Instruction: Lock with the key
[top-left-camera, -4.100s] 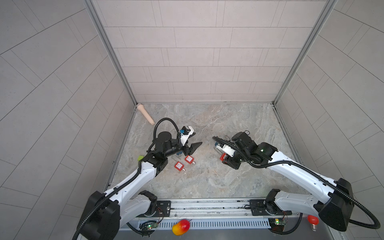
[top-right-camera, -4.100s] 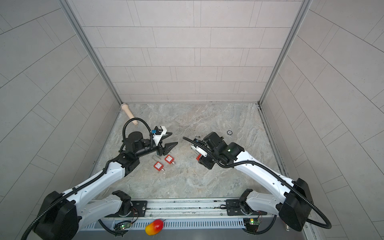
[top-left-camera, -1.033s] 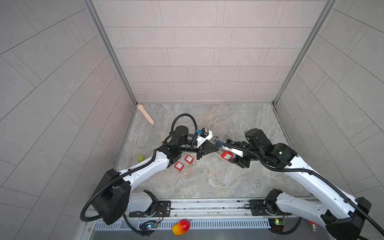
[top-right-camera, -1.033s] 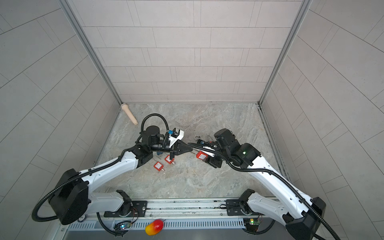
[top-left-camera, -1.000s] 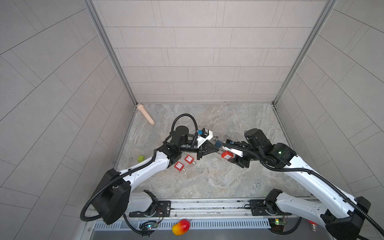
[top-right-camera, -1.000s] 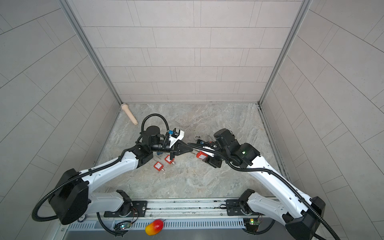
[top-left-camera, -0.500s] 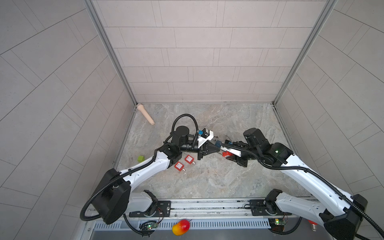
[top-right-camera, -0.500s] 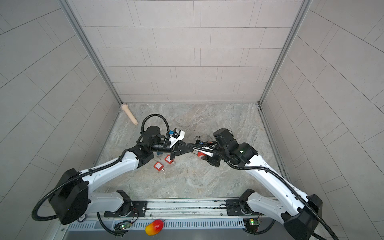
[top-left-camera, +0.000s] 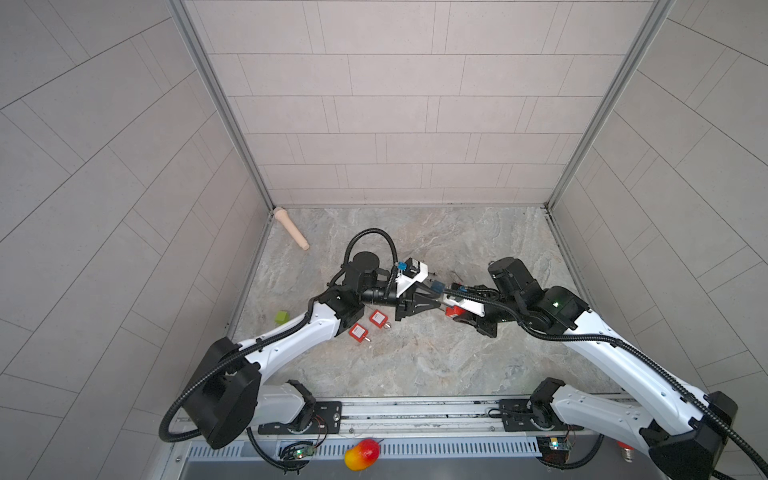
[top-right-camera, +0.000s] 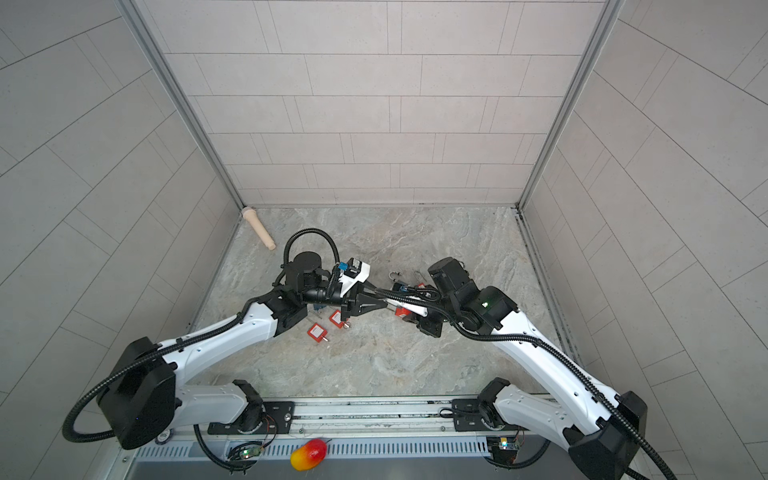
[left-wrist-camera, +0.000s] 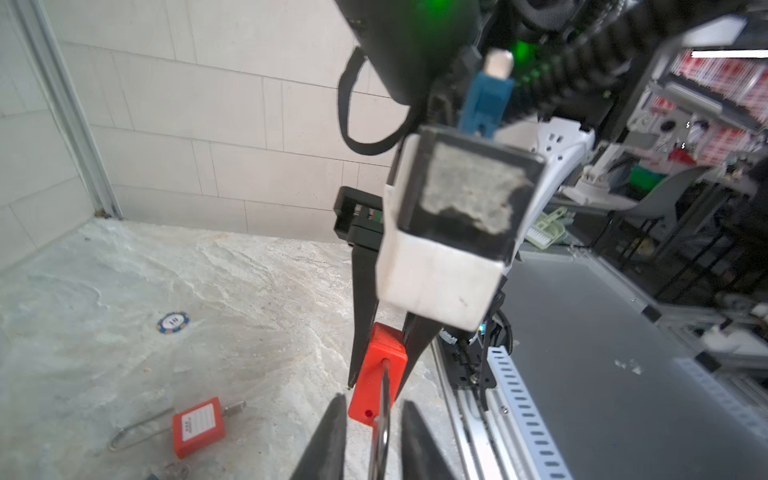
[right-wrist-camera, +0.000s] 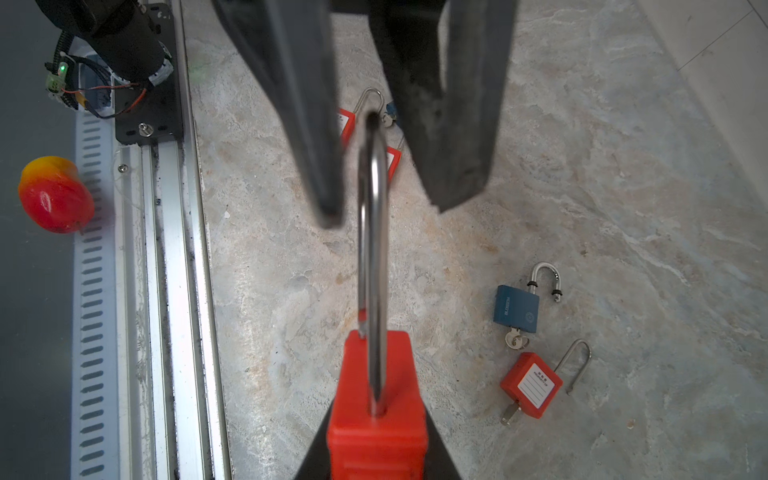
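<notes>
Fingers (right-wrist-camera: 307, 124) of the left gripper (left-wrist-camera: 374, 401) stand a little apart, one on each side of the steel shackle (right-wrist-camera: 372, 249). A gap shows on both sides, so they do not pinch it. The right gripper (top-left-camera: 453, 311) clamps the red padlock (right-wrist-camera: 376, 407) by its body, above the middle of the bench (top-left-camera: 415, 365). Its key cannot be seen. A blue padlock (right-wrist-camera: 516, 309) lies on the bench nearby.

Pale grey tiled walls (top-left-camera: 399, 104), aluminium corner posts (top-left-camera: 224, 108), veined marble floor (top-left-camera: 415, 365), slotted metal rail (top-left-camera: 415, 446) in front.
</notes>
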